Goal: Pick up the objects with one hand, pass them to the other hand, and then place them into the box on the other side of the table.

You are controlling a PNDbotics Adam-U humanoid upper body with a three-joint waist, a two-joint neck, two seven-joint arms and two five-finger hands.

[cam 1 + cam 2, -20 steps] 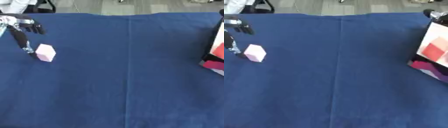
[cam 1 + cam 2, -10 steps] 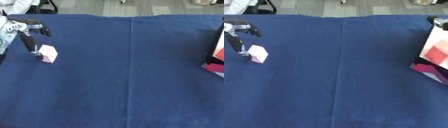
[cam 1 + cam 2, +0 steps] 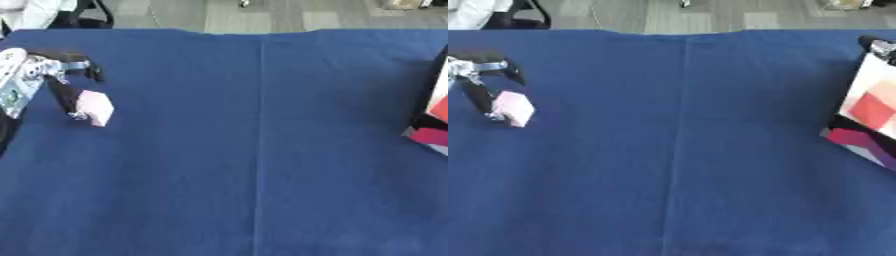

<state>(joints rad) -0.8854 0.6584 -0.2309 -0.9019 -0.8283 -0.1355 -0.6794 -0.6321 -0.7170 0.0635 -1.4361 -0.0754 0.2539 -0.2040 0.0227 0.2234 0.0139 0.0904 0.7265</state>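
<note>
A small pink block (image 3: 94, 107) lies on the blue cloth at the far left. My left hand (image 3: 37, 69) reaches in from the left edge just above it. One dark finger (image 3: 63, 98) runs down along the block's left side and touches it. Another finger (image 3: 89, 71) points right, above the block and apart from it. The hand is open, not closed round the block. The box (image 3: 866, 120), white with red and magenta patches, stands at the right edge. A black and silver part (image 3: 875, 45), perhaps my right hand, shows at the box's top corner.
The blue tablecloth (image 3: 262, 165) covers the whole table, with a crease running down its middle. Grey floor and a dark chair base (image 3: 83, 12) show beyond the far edge.
My left hand has come down a little nearer the pink block, and its long finger now lies against the block's left side. The block has stayed in place.
</note>
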